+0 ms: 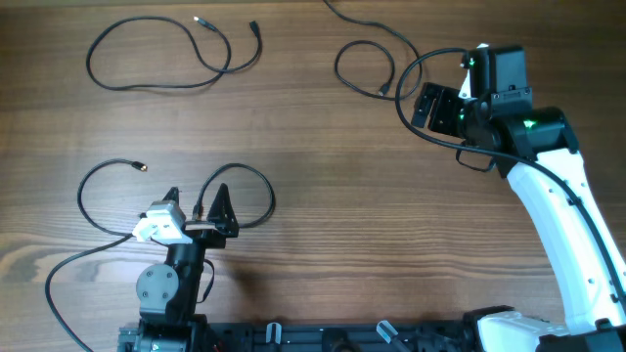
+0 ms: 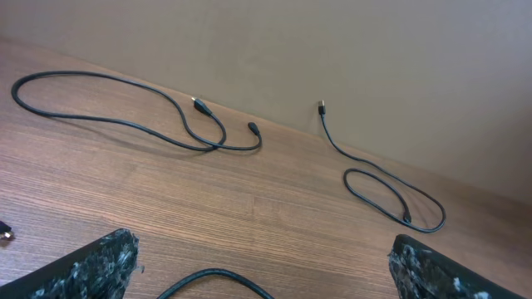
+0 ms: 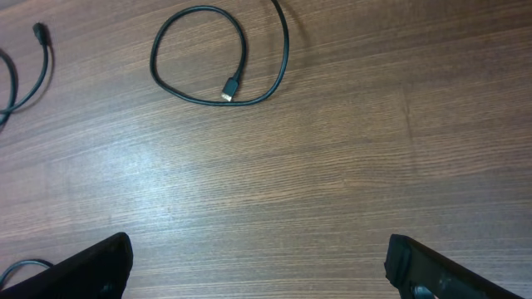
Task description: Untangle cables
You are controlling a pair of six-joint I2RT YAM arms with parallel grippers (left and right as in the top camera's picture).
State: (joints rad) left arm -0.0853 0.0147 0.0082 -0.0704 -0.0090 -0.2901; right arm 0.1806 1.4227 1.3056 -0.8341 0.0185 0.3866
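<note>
- The left gripper (image 1: 196, 201) sits at about 8 o'clock on the wooden table (image 1: 323, 196), its jaws spread wide and grasping nothing.
- The right gripper (image 1: 448, 88) is at about 2 o'clock. It points toward the middle of the far edge, and its jaws are likewise released and empty.
- The first cable (image 1: 89, 59) lies at 11 o'clock in a long loose loop that crosses itself, with both plug ends near each other at its right side.
- The second cable (image 3: 153, 64) lies at 1 o'clock, just left of the right gripper. It forms one small ring with a metal plug (image 3: 230, 85) inside, and its other end runs off the far edge in the overhead view.
- The third cable (image 1: 273, 200) lies at 8 o'clock and curves out on both sides of the left gripper. A bend of it shows on the table between the fingers in the left wrist view, and whether it touches them I cannot tell.
- The three cables lie well apart from one another.
</note>
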